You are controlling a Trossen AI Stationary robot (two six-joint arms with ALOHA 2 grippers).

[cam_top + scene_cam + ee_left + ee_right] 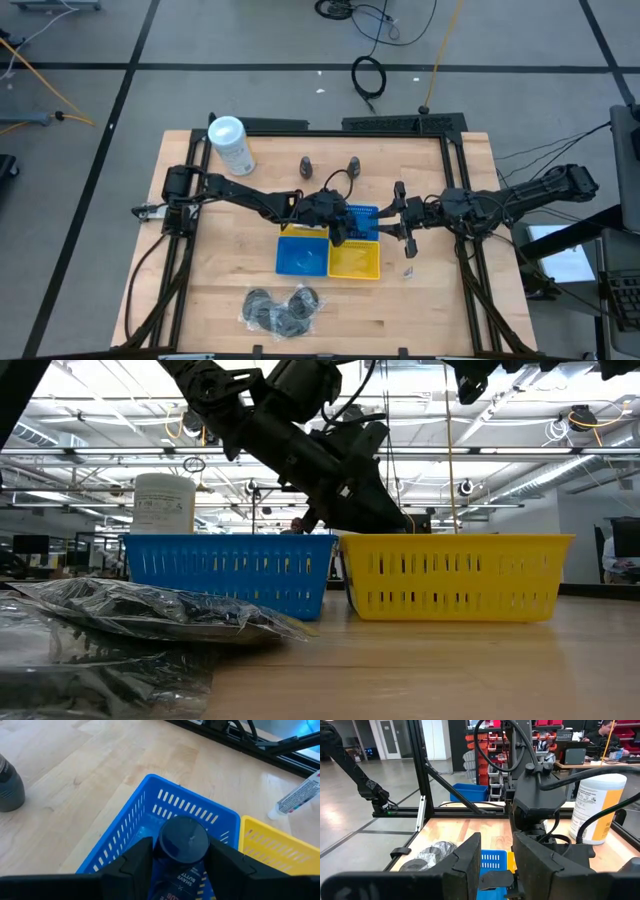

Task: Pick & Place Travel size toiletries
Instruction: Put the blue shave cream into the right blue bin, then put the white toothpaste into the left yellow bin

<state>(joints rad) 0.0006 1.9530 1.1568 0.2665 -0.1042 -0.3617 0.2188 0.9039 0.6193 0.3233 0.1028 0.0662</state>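
One blue tube (pixel 182 865) with a dark round cap, lettered "SHAVE", sits between the left gripper's (pixel 180 857) fingers, hanging over the blue basket (pixel 131 822) just beside the yellow basket (pixel 280 850). To do this well, I'd say lower it inside the rim before letting go, so it doesn't tip out. Two dark cone bottles (pixel 307 166) stand behind the baskets, a pale tube (pixel 409 270) lies right of the yellow one, wrapped discs (pixel 283 308) in front. The right gripper (pixel 403 222) waits nearby, fingers apart, empty.

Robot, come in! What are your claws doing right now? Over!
Left gripper opening around blue shave tube, over blue basket. Right gripper open, empty, beside blue basket. Nothing in the way.
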